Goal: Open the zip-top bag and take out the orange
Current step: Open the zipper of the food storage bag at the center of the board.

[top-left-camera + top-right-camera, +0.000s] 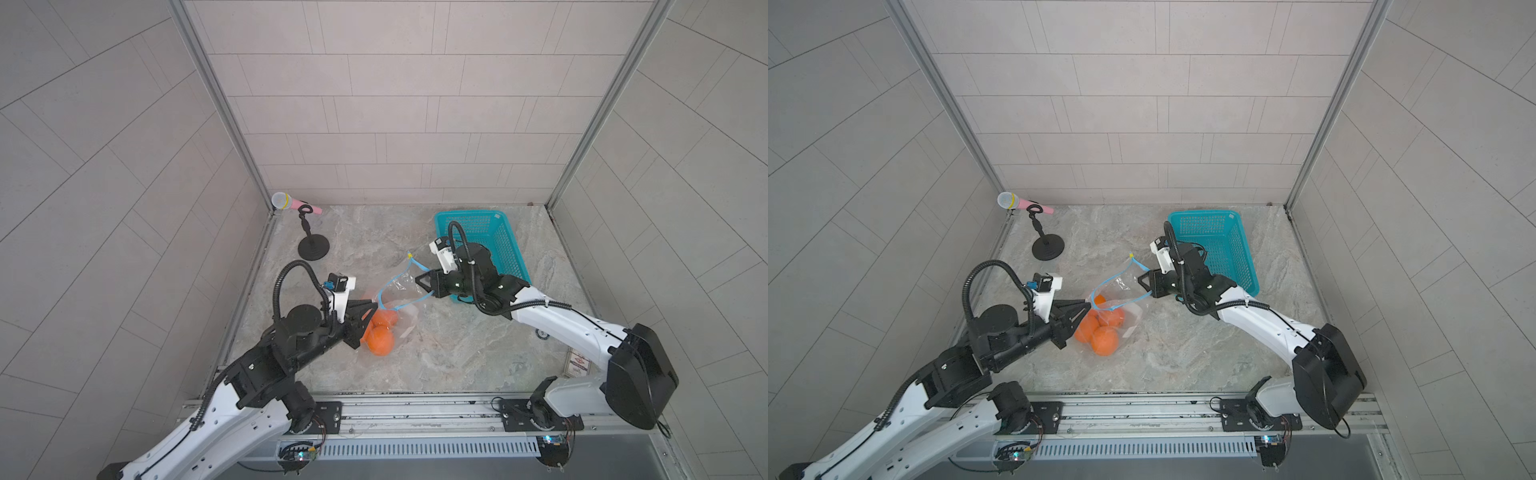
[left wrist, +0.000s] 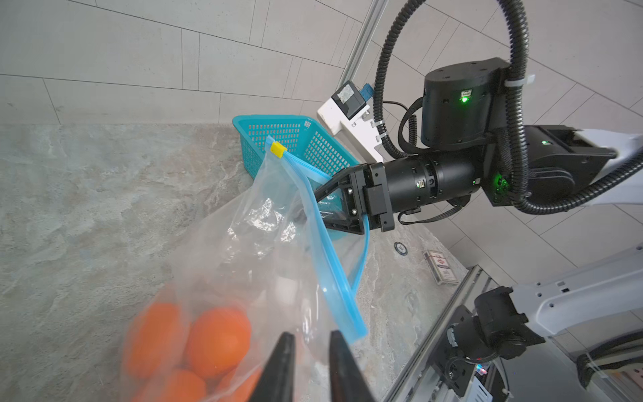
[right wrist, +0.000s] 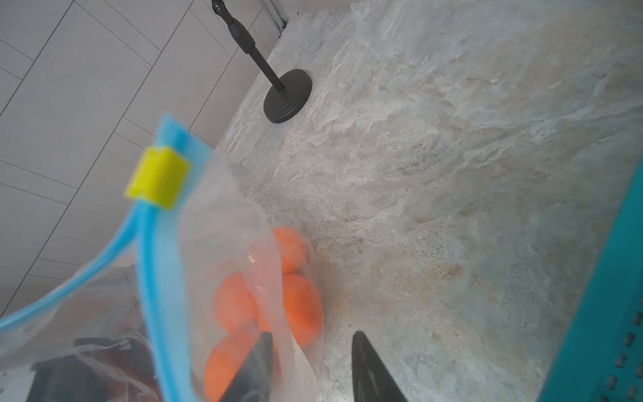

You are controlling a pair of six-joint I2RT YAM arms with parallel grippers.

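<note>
The clear zip-top bag (image 1: 401, 291) (image 1: 1121, 293) lies mid-table. Its two blue zip strips stand apart in a loop, and the yellow slider (image 2: 278, 149) (image 3: 158, 182) sits at the far end. Several oranges (image 1: 380, 334) (image 1: 1102, 332) (image 2: 219, 339) sit in the bag's lower part. My left gripper (image 1: 374, 309) (image 2: 309, 336) is at the bag's left edge. Its jaws are open, with clear film in the gap. My right gripper (image 1: 417, 282) (image 3: 311, 336) is open at the bag's right edge. One finger is behind the film and the other is outside it.
A teal basket (image 1: 513, 249) (image 1: 1244, 249) stands behind my right arm. A pink microphone (image 1: 291, 202) rests on a black stand (image 1: 313, 249) at the back left. A small card box (image 1: 579, 363) lies near the front right edge.
</note>
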